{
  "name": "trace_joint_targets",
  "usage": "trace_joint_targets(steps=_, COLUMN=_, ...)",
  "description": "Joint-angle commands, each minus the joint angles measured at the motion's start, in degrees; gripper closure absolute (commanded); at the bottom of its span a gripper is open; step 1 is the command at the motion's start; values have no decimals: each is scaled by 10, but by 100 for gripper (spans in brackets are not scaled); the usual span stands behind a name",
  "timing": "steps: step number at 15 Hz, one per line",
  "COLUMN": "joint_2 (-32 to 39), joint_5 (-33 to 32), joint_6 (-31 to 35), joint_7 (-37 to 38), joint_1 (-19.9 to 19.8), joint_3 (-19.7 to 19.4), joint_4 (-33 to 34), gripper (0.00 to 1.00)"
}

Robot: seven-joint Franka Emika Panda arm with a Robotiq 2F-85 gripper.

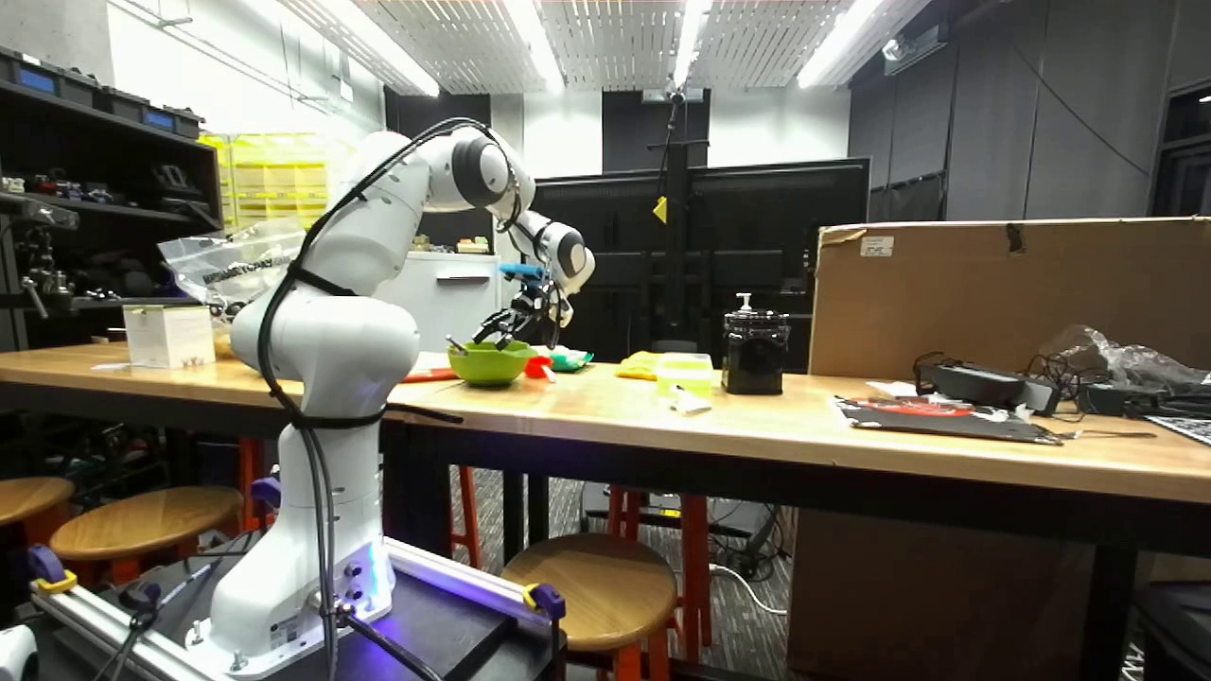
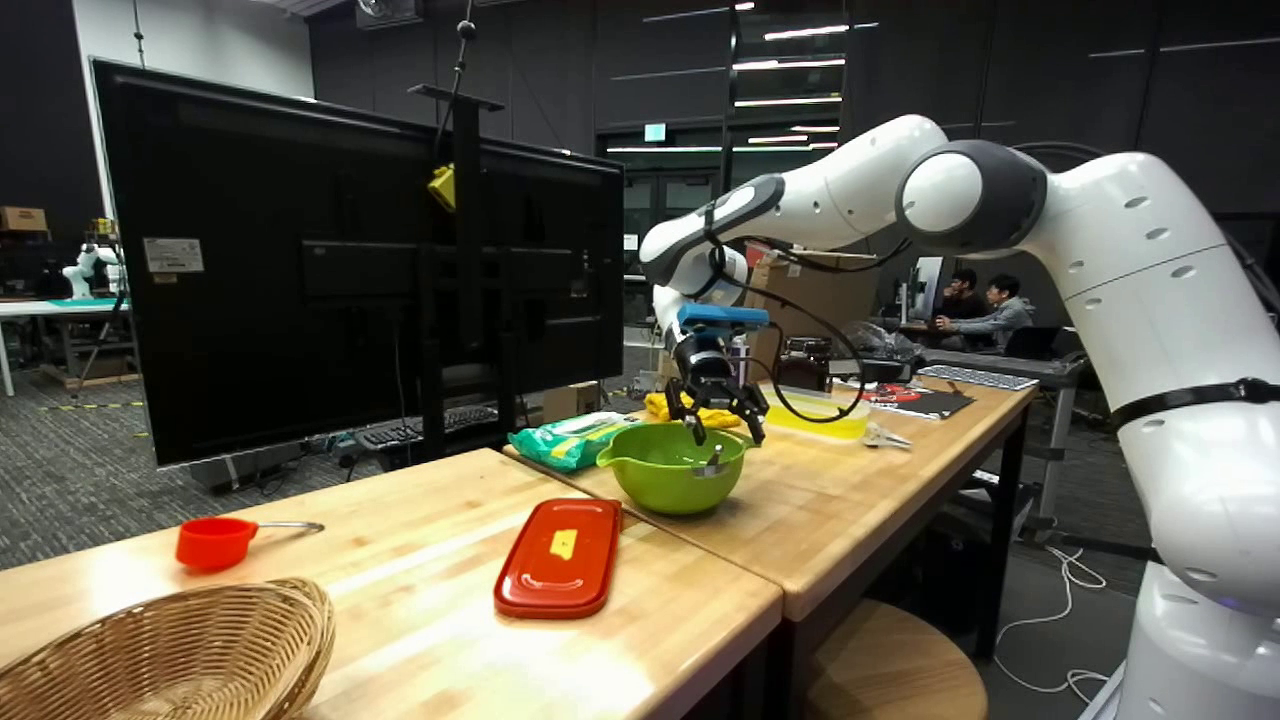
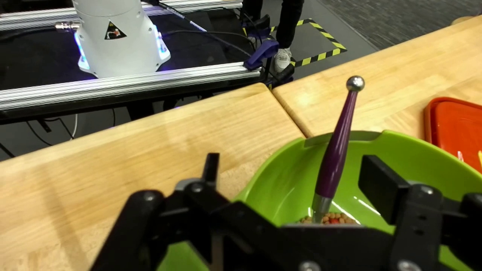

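Observation:
My gripper (image 3: 295,177) stands open over the green bowl (image 3: 280,188), its fingers wide apart in the wrist view. Between them, touching neither as far as I can see, a utensil with a purple handle (image 3: 334,162) and a metal ball end leans in the bowl. Small brown pellets (image 3: 339,217) with a red bit lie at the bottom. The utensil's lower end is hidden behind the gripper body. In both exterior views the gripper (image 2: 726,428) hangs tilted well to the side just above the bowl (image 2: 672,482); the bowl (image 1: 489,369) rests on the wooden table.
A red lid (image 2: 540,585) lies near the bowl, and a green wipes pack (image 2: 565,445) sits behind it. Further off are a red cup (image 2: 215,545), a wicker basket (image 2: 310,625), a yellow container (image 2: 820,415), a yellow cloth (image 1: 639,366) and a dark pump jar (image 1: 754,359).

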Motion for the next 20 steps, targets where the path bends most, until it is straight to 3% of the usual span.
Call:
trace_joint_targets(steps=1, joint_2=-12, joint_5=-22, joint_6=1, joint_7=-11, joint_1=-1, joint_3=0, joint_4=6, gripper=0)
trace_joint_targets(steps=7, joint_2=-19, joint_5=-91, joint_6=71, joint_7=-39, joint_1=0, joint_3=-2, joint_4=22, gripper=0)
trace_joint_targets(steps=14, joint_2=-55, joint_5=-149, joint_6=220, joint_7=-109, joint_1=-17, joint_3=-2, joint_4=3, gripper=0)
trace_joint_targets(steps=20, joint_2=-94, joint_5=-223, joint_6=306, joint_7=-169, joint_1=-31, joint_3=-5, joint_4=-3, gripper=0)
